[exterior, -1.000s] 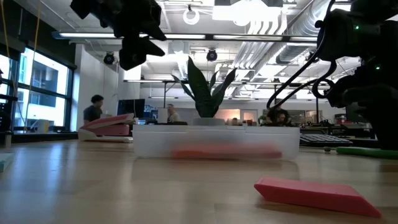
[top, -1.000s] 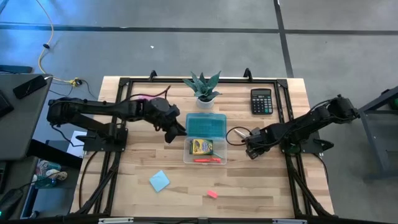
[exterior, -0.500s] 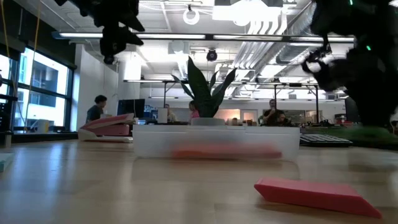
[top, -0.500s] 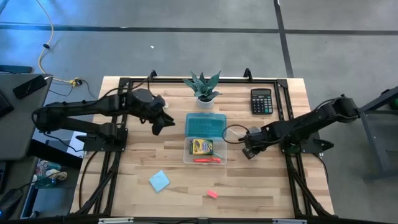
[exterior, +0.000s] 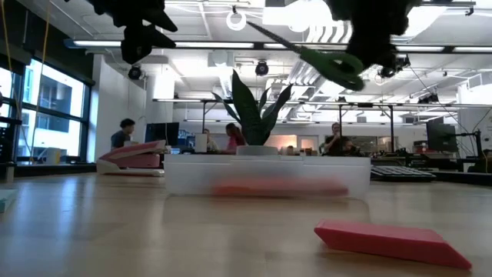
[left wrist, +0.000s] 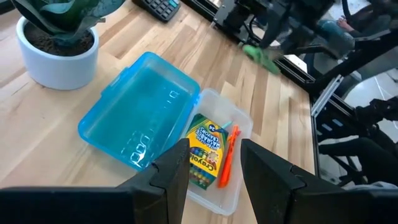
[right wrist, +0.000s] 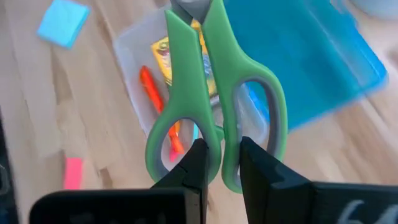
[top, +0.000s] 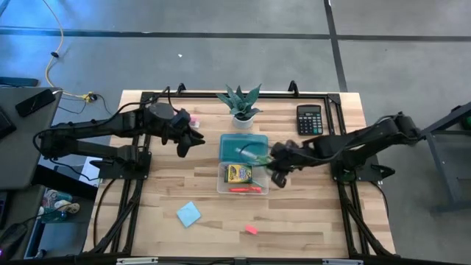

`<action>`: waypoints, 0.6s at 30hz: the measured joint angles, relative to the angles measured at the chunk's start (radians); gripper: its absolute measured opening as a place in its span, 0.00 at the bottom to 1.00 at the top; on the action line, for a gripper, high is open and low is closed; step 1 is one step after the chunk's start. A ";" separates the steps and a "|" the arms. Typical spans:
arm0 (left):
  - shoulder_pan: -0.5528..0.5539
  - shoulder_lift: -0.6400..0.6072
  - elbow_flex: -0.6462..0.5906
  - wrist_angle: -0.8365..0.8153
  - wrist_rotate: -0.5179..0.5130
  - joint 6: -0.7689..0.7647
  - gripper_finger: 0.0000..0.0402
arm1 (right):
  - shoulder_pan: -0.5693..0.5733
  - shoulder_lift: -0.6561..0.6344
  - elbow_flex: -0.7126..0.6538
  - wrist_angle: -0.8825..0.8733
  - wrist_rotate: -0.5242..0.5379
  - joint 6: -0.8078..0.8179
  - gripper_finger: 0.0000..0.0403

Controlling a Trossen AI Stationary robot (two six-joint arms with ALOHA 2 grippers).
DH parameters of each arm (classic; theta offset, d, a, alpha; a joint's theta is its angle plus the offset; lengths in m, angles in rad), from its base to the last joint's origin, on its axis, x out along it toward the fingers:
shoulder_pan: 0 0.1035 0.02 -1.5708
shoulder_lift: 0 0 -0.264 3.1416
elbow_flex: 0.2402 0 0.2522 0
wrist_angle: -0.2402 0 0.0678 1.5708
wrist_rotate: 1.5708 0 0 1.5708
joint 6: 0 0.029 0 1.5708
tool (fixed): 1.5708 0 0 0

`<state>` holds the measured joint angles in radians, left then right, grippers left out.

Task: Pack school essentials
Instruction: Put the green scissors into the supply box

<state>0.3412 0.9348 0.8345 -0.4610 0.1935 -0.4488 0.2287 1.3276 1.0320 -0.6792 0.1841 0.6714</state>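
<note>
Overhead, the wooden table (top: 309, 213) stands on a grey floor crossed by dark seams, with a black frame running along its edges. A potted plant (top: 241, 103) sits at the middle of the far edge and a black calculator (top: 310, 119) near the far right corner. At the centre lies a clear box (top: 243, 179) with its blue lid (top: 243, 147) folded open toward the far edge; a yellow-green crayon box (top: 238, 174) and a red pen (top: 245, 190) lie inside. A light-blue notepad (top: 188, 214) rests toward the near left corner, and a pink eraser (top: 251, 230) lies close to the near edge.

The right gripper (top: 276, 163) hangs at the clear box's right side, clamped on the green-handled scissors (right wrist: 214, 106). The left gripper (top: 184, 143) hovers left of the lid with its fingers (left wrist: 174, 171) parted and nothing between them.

From table height, an open-plan office shows behind, with ceiling ducts, windows at the left and people at distant desks; the scissors appear raised well above the box. The right wrist view alone shows the grip plainly: two dark fingers (right wrist: 198, 163) pinch the handles where the loops meet, with box, pen and eraser beneath. The left wrist view gives the crayon box's printed face and the pen beside it.
</note>
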 joint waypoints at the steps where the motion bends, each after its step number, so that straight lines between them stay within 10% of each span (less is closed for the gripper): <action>1: 0.000 0.000 0.000 0.000 0.000 0.000 0.33 | 0.000 0.033 0.021 0.006 -0.004 -0.044 0.10; 18: 0.000 0.002 0.000 -0.015 0.001 0.000 0.33 | -0.044 0.517 0.327 -0.132 -0.178 -0.314 0.10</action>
<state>0.3409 0.9363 0.8345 -0.4757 0.1940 -0.4492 0.1847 1.8441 1.3592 -0.8114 0.0064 0.3575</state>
